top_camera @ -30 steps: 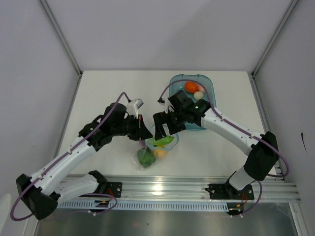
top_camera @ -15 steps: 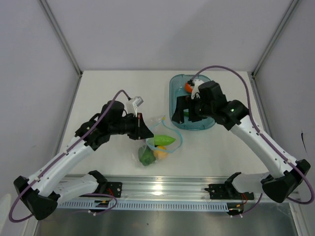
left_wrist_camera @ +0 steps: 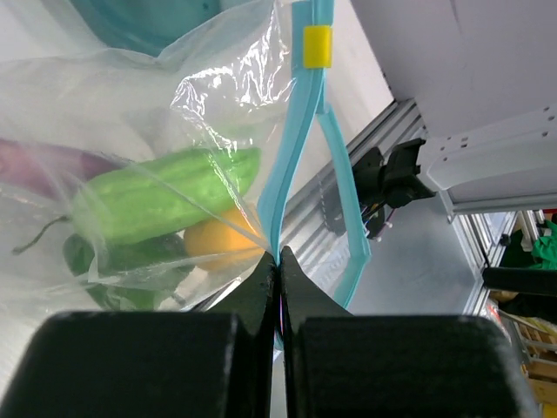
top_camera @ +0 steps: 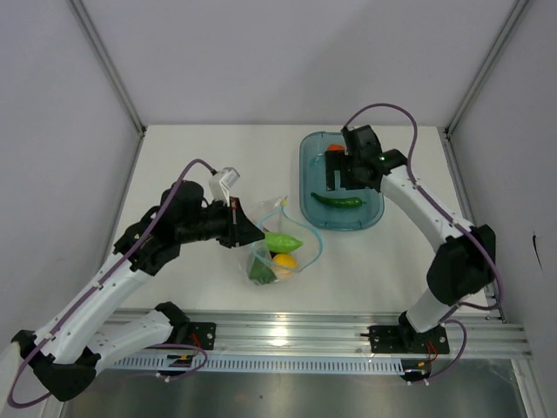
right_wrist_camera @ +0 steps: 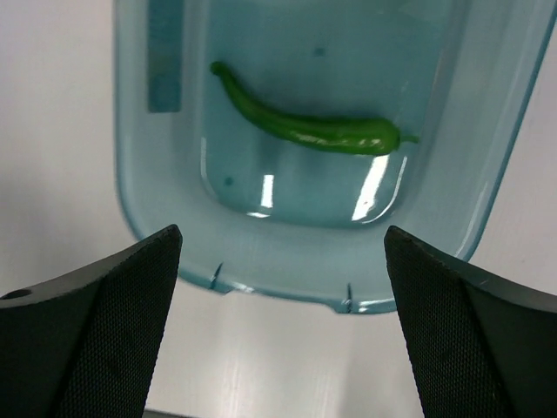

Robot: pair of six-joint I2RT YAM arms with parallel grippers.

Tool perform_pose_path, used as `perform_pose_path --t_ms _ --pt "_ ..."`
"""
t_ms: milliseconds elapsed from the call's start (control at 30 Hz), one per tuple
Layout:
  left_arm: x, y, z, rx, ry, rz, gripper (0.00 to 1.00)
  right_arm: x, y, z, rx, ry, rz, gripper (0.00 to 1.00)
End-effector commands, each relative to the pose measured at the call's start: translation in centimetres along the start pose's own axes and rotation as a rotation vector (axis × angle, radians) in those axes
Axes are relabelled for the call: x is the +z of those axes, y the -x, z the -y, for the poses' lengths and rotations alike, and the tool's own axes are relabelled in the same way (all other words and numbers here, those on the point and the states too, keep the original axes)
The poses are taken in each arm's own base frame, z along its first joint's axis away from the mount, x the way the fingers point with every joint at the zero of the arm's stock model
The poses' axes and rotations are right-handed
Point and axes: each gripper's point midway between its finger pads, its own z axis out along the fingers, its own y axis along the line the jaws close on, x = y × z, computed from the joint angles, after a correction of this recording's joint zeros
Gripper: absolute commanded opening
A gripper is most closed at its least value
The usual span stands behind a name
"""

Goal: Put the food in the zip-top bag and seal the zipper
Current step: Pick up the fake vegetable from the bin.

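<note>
A white table (top_camera: 200,165) is seen under both arms, with a metal rail (top_camera: 287,335) along its near edge. A teal tray (top_camera: 306,174) lies directly below the right gripper (top_camera: 339,178). In it a pepper (top_camera: 339,201) is laid crosswise, just beyond the fingertips in the wrist view, with nothing over it. An orange tomato (top_camera: 335,149) is glimpsed at the tray's far end, mostly hidden behind the right wrist.

The bag (top_camera: 271,219) hangs from the left gripper (top_camera: 258,237), well apart from the right one. Through its clear film a cucumber (top_camera: 283,241), a lemon (top_camera: 284,260) and a darker green piece (top_camera: 259,273) are seen, close to the left gripper's tips. A purple eggplant (left_wrist_camera: 35,161) is made out only in the left wrist view, blurred by the plastic. The zipper (top_camera: 318,246) is parted into a loop, so the bag's mouth is open. A yellow slider (left_wrist_camera: 317,45) is seated at the zipper's far end, away from the left gripper.

The left gripper's jaws are pressed together on the zipper, pinching it partway along one side of the loop. The right gripper's jaws are spread wide above one end of the tray, and nothing is held between them.
</note>
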Motion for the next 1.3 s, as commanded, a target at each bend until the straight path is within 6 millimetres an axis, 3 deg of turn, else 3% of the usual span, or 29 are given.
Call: perform_pose_path --t_ms 0,167,333,433,633,933,1267 --pt "-0.4 0.0 0.1 -0.002 0.000 0.017 0.01 1.7 2.9 2.6 -0.117 -0.154 0.033 0.99" --pt "-1.2 0.1 0.0 0.004 0.023 0.036 0.01 6.1 2.9 5.0 -0.210 -0.205 -0.041 0.99" --pt "-2.0 0.0 -0.1 -0.005 0.033 0.060 0.01 10.8 0.6 4.8 -0.288 -0.125 -0.142 0.99" --pt "-2.0 -0.4 -0.4 -0.020 0.034 0.070 0.01 12.1 -0.4 4.7 -0.331 -0.099 -0.185 0.99" --pt "-1.1 -0.7 -0.8 -0.028 0.031 0.059 0.01 14.2 -2.4 6.4 -0.452 -0.147 -0.258 0.99" --pt "-0.6 0.1 -1.6 0.018 0.076 0.051 0.00 16.5 -3.4 6.2 -0.536 -0.120 -0.285 0.92" --pt "0.1 -0.3 -2.5 0.020 0.095 0.034 0.01 16.7 -0.8 5.4 -0.499 -0.128 -0.190 0.93"
